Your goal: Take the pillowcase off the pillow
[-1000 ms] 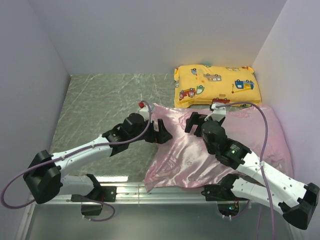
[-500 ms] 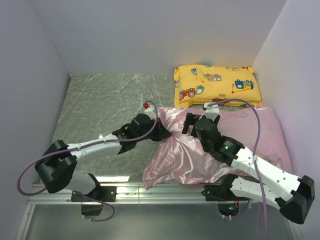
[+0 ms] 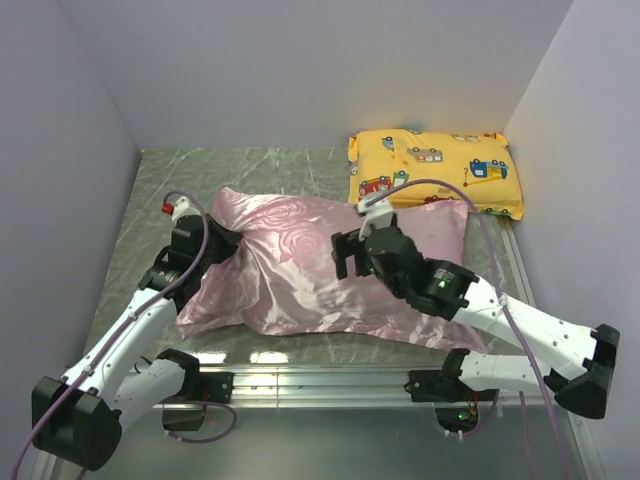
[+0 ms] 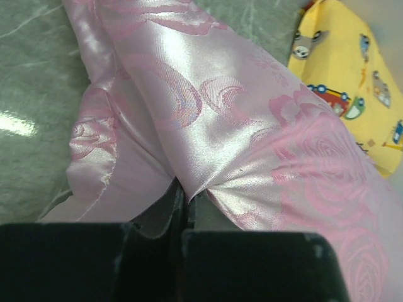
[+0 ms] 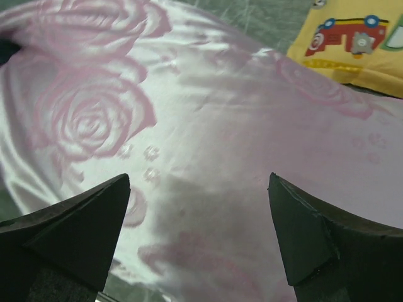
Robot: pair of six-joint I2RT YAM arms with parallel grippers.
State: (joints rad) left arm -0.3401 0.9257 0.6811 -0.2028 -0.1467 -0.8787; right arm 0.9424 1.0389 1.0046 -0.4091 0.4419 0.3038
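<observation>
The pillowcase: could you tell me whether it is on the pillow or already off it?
Off, it seems: the pillowcase lies slack and wrinkled, apart from the yellow pillow. The left fingers pinch its edge.

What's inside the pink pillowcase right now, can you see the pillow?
The pillowcase lies slack as if empty, and the yellow pillow shows outside it. The left fingers pinch its left edge.

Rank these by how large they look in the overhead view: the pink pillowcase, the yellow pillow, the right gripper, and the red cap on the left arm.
Largest to smallest:
1. pink pillowcase
2. yellow pillow
3. right gripper, probably nearer the camera, yet clearly smaller than the pillow
4. red cap
</observation>
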